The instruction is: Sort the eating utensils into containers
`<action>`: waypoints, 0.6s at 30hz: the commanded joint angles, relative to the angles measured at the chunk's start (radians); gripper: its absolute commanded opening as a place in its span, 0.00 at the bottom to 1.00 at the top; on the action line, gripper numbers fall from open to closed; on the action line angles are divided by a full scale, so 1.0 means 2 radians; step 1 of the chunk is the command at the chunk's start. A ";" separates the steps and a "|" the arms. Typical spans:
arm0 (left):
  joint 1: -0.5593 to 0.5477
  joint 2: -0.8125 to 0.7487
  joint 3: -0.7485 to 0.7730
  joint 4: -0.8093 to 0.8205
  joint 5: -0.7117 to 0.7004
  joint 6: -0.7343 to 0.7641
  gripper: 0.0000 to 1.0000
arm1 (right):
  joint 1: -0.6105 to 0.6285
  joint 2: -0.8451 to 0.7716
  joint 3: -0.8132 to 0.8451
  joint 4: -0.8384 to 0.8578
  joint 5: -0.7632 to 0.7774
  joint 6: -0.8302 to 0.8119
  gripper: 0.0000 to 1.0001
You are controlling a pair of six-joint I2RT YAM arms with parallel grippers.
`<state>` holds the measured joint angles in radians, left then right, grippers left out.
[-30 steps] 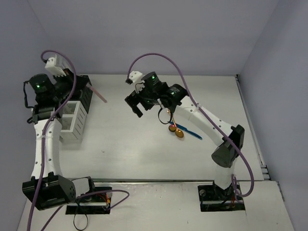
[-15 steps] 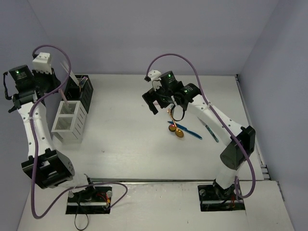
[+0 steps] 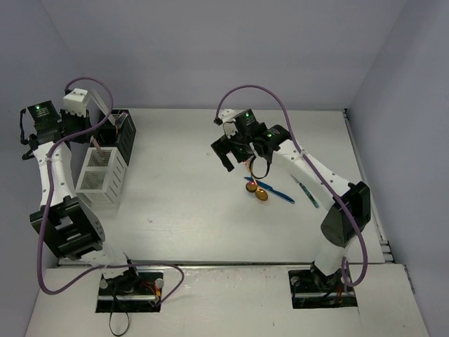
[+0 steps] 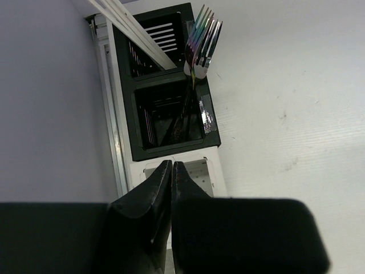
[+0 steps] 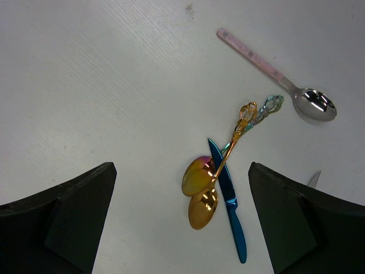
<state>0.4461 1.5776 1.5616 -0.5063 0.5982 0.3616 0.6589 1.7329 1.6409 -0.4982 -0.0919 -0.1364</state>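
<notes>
Right gripper point(image 3: 226, 156) hangs with its jaws spread wide and nothing between them, above the loose cutlery near the middle of the top view. Straight under it, low in the centre of the wrist view, we see a gold spoon point(image 5: 204, 206) and an iridescent spoon point(image 5: 197, 174) lying bowl against bowl, their handles crossing a blue knife point(image 5: 231, 211). That tangle is our main worry: closing on it could catch two pieces at once, or pinch one and flick its neighbours aside. Everything lies flat on the table point(image 5: 85, 85), so fingers set too high would slide off. We judge the pink-handled spoon point(image 5: 268, 68), alone at the upper right, the safer pick. Well apart, at the left of the top view, stand the black caddy point(image 4: 165, 151) and white caddy point(image 3: 105, 186). Left gripper point(image 4: 171, 171) hovers over them pinched shut, a pink-handled utensil in its jaws; dropping lower, it could snag the forks point(image 4: 202, 43) or pale sticks point(image 4: 137, 28) and tip a caddy.
</notes>
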 commanded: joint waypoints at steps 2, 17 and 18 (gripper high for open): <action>-0.002 0.002 0.004 0.029 -0.003 0.045 0.00 | -0.016 0.001 -0.011 0.017 0.014 -0.002 0.99; -0.010 -0.003 0.006 -0.014 -0.010 0.065 0.68 | -0.046 0.002 -0.027 0.017 0.036 0.008 0.91; -0.015 -0.010 0.010 -0.016 -0.008 0.060 0.69 | -0.056 0.001 -0.028 0.017 0.038 0.012 0.88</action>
<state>0.4374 1.6368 1.5574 -0.5513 0.5375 0.4944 0.6021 1.7508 1.5896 -0.4964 -0.0620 -0.1316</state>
